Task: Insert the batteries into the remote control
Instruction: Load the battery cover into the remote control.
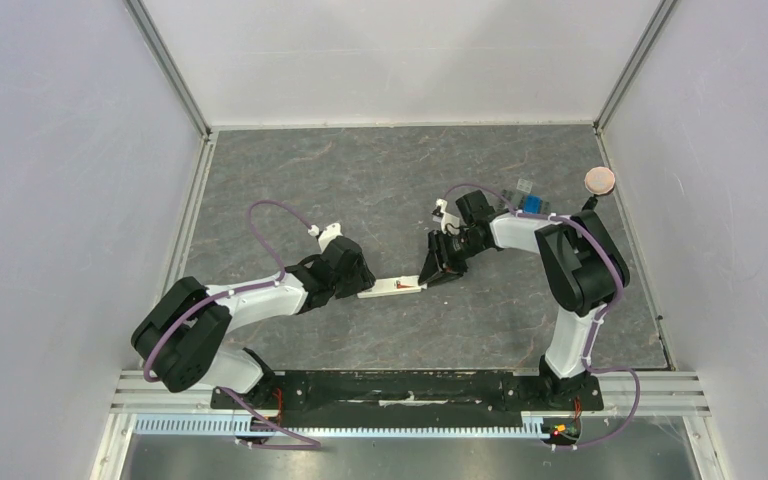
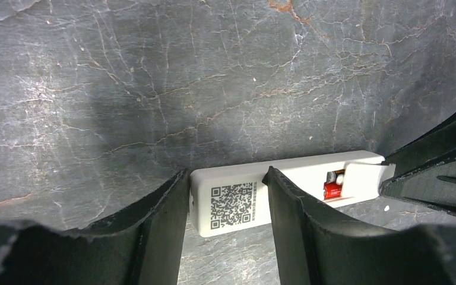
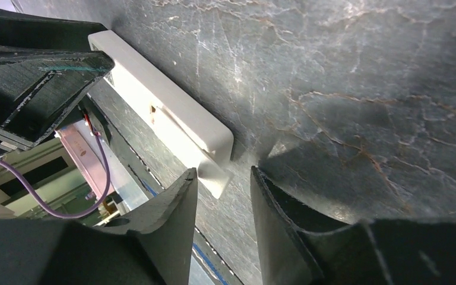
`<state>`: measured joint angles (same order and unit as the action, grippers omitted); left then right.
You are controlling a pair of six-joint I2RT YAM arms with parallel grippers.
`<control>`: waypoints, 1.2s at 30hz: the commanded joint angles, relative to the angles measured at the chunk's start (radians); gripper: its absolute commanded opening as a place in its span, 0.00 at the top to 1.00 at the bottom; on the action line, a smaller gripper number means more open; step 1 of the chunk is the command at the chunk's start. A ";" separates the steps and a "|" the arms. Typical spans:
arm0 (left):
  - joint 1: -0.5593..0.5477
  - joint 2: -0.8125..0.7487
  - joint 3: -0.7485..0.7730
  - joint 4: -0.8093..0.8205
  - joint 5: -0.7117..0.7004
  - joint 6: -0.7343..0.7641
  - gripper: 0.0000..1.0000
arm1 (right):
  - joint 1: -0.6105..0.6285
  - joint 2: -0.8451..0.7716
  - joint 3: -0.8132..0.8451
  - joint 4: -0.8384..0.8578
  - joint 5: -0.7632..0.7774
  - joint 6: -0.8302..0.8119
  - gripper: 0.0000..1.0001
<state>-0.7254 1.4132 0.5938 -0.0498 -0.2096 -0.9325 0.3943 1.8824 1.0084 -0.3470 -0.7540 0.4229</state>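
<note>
Desk (image 1: 360, 170): dark veined slab that fills the middle of the top view. Left arm (image 1: 250, 295) comes in from 7 o'clock and right arm (image 1: 575, 265) from 4 o'clock. They meet at desk centre.

Remote control (image 1: 390, 289): flat at desk centre, long axis 9-to-3, back face up. Left gripper (image 1: 357, 281) is on its 9 o'clock end, right gripper (image 1: 428, 277) at its 3 o'clock end. Top view is too small to read either gripper.

Left wrist view:
- Fingers (image 2: 154, 225) stand moderately apart, with the code sticker (image 2: 231, 205) showing in the gap.
- One fingertip touches the remote's end edge; the other crosses in front of the body.
- Clamped or only braced: cannot tell.
- The right gripper's tips sit right at the far end of the remote.

Right wrist view:
- Right gripper has a narrow gap with the end of the white battery cover in it.
- The remote's end corner is just beyond the tips, toward 11 o'clock.
- The remote is edge-on here, so the compartment is hidden.

Blocks (image 1: 525, 197): blue and grey, at 2 o'clock on the desk behind the right arm, well apart from the remote. Top view only.

Disc (image 1: 600, 180): round, tan, just beside the blocks at the desk's right edge. Top view only.

Batteries (image 2: 332, 190): both sit in the open compartment toward the remote's 3 o'clock end, side by side. Left wrist view shows a red one with a darker one just behind it. Top view gives only a red speck. Right wrist view shows neither.
</note>
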 commanded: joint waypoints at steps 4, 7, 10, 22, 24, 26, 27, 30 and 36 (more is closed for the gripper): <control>0.003 0.024 -0.006 -0.022 -0.024 0.047 0.43 | 0.039 -0.003 -0.032 0.011 0.132 -0.028 0.50; 0.003 0.023 -0.008 -0.021 -0.024 0.046 0.43 | 0.050 -0.006 -0.036 0.016 0.149 -0.021 0.50; 0.003 0.027 -0.007 -0.019 -0.024 0.045 0.43 | 0.061 -0.001 -0.036 0.020 0.179 -0.013 0.51; 0.002 0.026 -0.008 -0.019 -0.022 0.048 0.43 | 0.061 0.031 0.042 -0.042 0.247 -0.091 0.70; 0.001 0.027 -0.008 -0.020 -0.020 0.049 0.43 | 0.061 0.046 0.061 -0.062 0.238 -0.108 0.71; 0.003 0.030 -0.007 -0.019 -0.019 0.049 0.43 | 0.061 0.056 0.076 -0.075 0.237 -0.115 0.71; 0.003 0.030 -0.005 -0.019 -0.019 0.049 0.43 | 0.062 0.061 0.081 -0.079 0.235 -0.116 0.71; 0.003 0.031 -0.004 -0.019 -0.019 0.049 0.43 | 0.060 0.080 0.099 -0.104 0.222 -0.123 0.71; 0.003 0.030 -0.003 -0.022 -0.021 0.051 0.43 | 0.057 0.075 0.109 -0.118 0.180 -0.120 0.58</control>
<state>-0.7250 1.4139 0.5938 -0.0486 -0.2089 -0.9321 0.4541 1.9270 1.1210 -0.4515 -0.6838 0.3511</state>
